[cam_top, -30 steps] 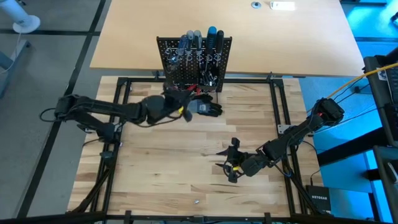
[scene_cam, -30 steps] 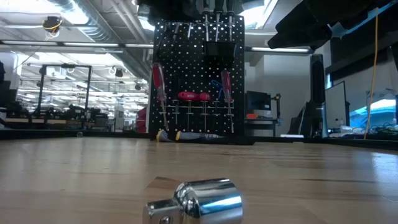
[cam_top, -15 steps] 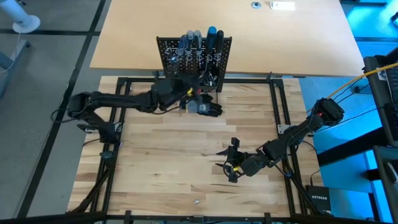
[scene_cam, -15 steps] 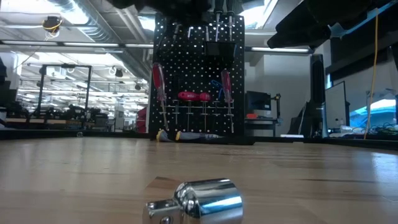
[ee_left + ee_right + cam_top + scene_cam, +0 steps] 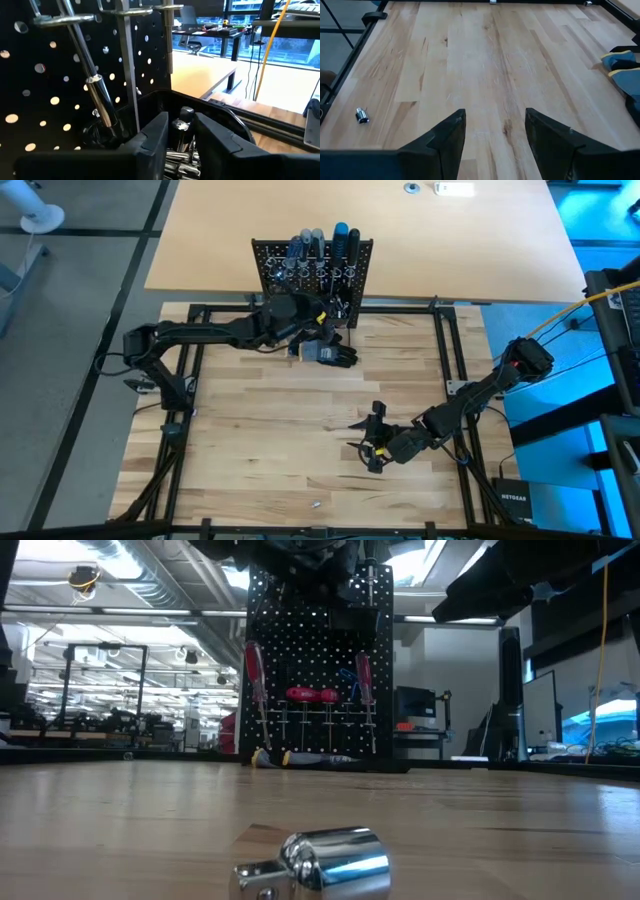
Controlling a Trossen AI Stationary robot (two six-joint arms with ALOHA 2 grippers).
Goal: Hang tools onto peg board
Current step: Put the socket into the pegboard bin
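Peg board (image 5: 312, 265) bin (image 5: 220, 117) is now taking the silver piece (image 5: 183, 120) — I'm loosening the left gripper (image 5: 181, 134) fingers around it right above the bin after reaching in; right gripper (image 5: 495, 132) idling apart, well away.

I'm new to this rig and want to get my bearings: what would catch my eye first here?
The black peg board stands upright at the far edge of the wooden table, its rings holding screwdrivers. The left gripper is right up against it, over the black bin with a small silver piece between its fingers. The right gripper waits open over bare wood near the front, and a shiny silver socket lies close to the low camera.
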